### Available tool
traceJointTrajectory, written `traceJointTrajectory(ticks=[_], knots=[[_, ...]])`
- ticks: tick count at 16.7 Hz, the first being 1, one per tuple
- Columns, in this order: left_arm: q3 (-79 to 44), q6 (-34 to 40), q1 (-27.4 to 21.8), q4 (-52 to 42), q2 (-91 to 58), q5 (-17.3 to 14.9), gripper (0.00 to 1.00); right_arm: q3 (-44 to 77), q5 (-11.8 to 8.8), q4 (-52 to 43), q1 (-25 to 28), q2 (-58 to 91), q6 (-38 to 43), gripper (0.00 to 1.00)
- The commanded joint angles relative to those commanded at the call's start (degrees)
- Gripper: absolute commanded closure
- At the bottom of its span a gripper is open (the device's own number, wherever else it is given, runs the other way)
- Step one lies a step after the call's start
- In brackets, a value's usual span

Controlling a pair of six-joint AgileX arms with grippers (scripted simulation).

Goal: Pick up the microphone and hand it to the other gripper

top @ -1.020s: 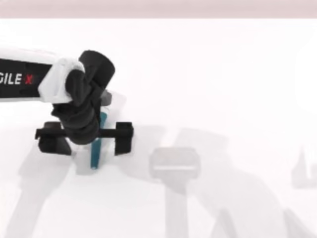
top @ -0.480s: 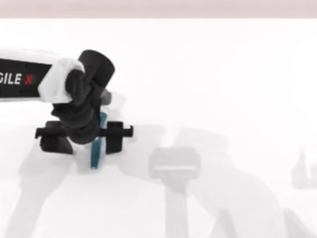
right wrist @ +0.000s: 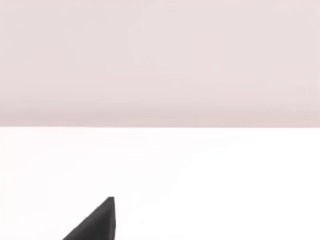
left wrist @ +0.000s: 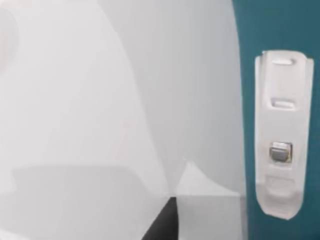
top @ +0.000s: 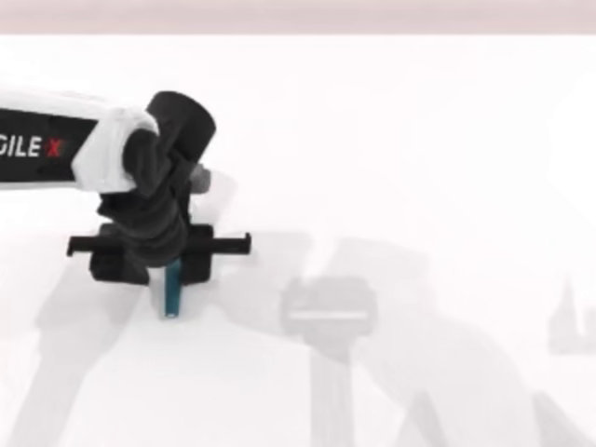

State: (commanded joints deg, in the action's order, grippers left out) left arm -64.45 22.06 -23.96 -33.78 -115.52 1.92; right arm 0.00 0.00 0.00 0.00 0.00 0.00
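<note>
**Left end effector closing around mic, left side of desk**

Left end effector [top: 170, 265] sits over the desk's [top: 400, 140] left half, fingers still closing on either side of the microphone [top: 171, 291] handle. Teal handle tip pokes out below the fingers toward the near edge. Left wrist view: teal handle [left wrist: 280, 30] fills one edge, white switch plate [left wrist: 282, 135] facing the camera, one black fingertip [left wrist: 162, 222] low in frame. Middle and right of the desk are open white surface. Right end effector: only one black fingertip [right wrist: 97, 222] shows in its wrist view; can't tell its opening.
</note>
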Motion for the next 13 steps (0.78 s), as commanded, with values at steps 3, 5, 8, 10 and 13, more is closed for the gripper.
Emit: traceJointTrajectory(ticks=[3,5,8,10,13], knots=[[-1.32,-0.89,-0.1,-2.08,3.8,1.22,1.0,0.0,0.0,0.0,0.0,0.0,0.0,0.0],[-1.19,-1.12,-0.13,-1.38,3.94,0.96,1.0,0.0,0.0,0.0,0.0,0.0,0.0,0.0],[-0.13,-2.73,-0.17,3.96,5.03,-1.04,1.0,0.0,0.0,0.0,0.0,0.0,0.0,0.0],[1.29,-4.44,-0.05,10.25,6.39,-3.24,1.0,0.0,0.0,0.0,0.0,0.0,0.0,0.0],[4.49,-7.73,0.27,22.68,9.06,-7.49,1.0,0.0,0.0,0.0,0.0,0.0,0.0,0.0]])
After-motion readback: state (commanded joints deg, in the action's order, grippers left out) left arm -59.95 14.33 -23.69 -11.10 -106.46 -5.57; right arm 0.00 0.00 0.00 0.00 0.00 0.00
